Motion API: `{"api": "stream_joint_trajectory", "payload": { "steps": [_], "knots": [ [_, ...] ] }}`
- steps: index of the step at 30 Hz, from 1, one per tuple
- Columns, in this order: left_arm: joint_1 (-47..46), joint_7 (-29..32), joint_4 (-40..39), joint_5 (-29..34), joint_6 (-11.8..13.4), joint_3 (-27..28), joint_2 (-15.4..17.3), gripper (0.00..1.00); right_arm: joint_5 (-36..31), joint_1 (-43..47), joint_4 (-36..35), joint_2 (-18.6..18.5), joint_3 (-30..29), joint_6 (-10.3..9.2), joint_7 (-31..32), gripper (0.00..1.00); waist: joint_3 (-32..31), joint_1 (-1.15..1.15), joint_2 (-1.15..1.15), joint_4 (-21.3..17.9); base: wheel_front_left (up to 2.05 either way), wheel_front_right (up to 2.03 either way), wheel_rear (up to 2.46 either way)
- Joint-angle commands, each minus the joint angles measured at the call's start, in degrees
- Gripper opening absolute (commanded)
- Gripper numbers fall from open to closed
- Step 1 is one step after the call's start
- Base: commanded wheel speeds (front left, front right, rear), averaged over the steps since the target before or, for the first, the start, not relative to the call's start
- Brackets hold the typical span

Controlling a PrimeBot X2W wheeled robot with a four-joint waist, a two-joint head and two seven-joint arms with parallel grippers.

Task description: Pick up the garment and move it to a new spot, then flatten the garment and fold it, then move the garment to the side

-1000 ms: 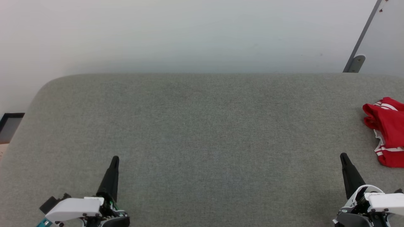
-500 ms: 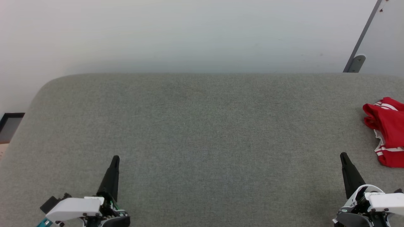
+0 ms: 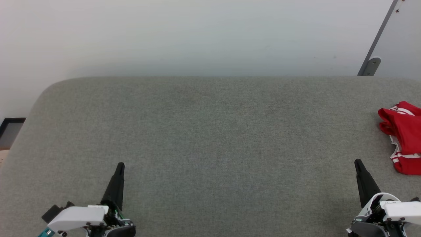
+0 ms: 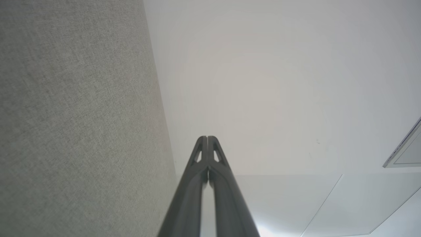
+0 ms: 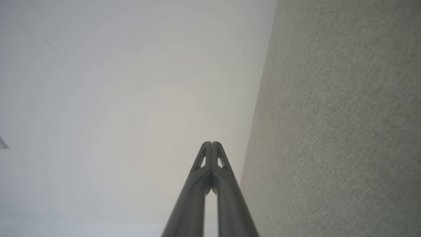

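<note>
A bunched red cloth with white striped trim (image 3: 404,135) lies on the grey fabric surface (image 3: 210,131) at the far right, cut off by the picture's edge. From the part that shows I cannot tell whether it is the garment. My right gripper (image 3: 357,162) is shut and empty at the lower right, a short way left of and nearer than the cloth, not touching it. At the lower left, far from the cloth, my left gripper (image 3: 120,165) is shut and empty. The wrist views show each pair of fingers pressed together: left gripper (image 4: 207,138), right gripper (image 5: 212,143).
The grey surface has a rounded far-left corner (image 3: 49,89) and ends against a pale wall (image 3: 197,33). A grey slanted bar with a bracket (image 3: 371,65) stands at the back right. A dark object (image 3: 10,131) sits beyond the left edge.
</note>
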Motion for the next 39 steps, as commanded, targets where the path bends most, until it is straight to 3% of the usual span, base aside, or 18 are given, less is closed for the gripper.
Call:
{"api": "stream_joint_trajectory", "payload": {
  "steps": [1, 39],
  "knots": [
    [-0.5, 0.1, -0.1, -0.2, -0.2, 0.0, 0.0, 0.0, 0.3, -0.1, -0.2, 0.1, 0.0, -0.08, 0.1, 0.0, 0.0, 0.0, 0.0, 0.0, 0.0, 0.0, 0.0],
    [-0.5, 0.1, -0.1, -0.2, -0.2, 0.0, 0.0, 0.0, 0.3, -0.1, -0.2, 0.1, 0.0, -0.08, 0.1, 0.0, 0.0, 0.0, 0.0, 0.0, 0.0, 0.0, 0.0]
  ]
}}
